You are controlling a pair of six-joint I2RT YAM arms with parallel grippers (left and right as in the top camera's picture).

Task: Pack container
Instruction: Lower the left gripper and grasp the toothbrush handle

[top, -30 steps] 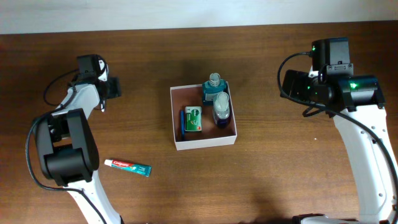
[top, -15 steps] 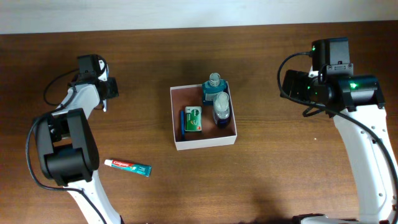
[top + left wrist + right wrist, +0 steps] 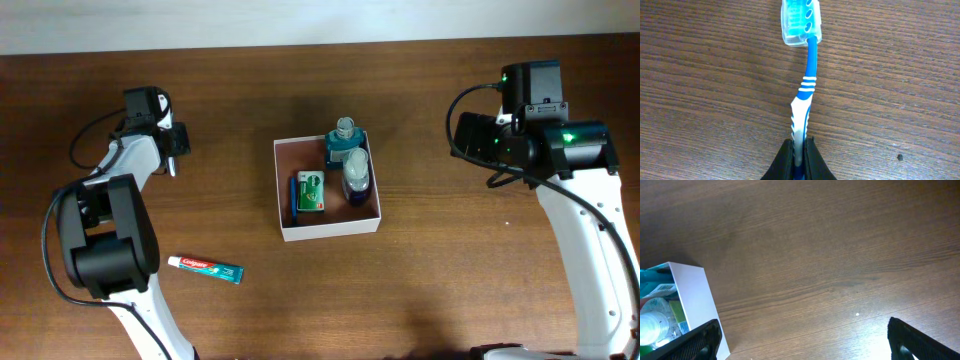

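Pickup step, I'd say. The left gripper (image 3: 799, 146) is pinched tight on the tail end of the toothbrush (image 3: 805, 90), which looks flat on the worktop (image 3: 450, 290) near its far left edge. The right gripper (image 3: 805, 340) hangs wide open and empty, just right of the container (image 3: 330, 229). The container sits mid-worktop with bottles (image 3: 357, 178) and a green packet (image 3: 310, 190) inside. Next move calls for lifting the brush clear, carrying it over and dropping it in the container. The toothpaste (image 3: 205, 267) waits near the front left.
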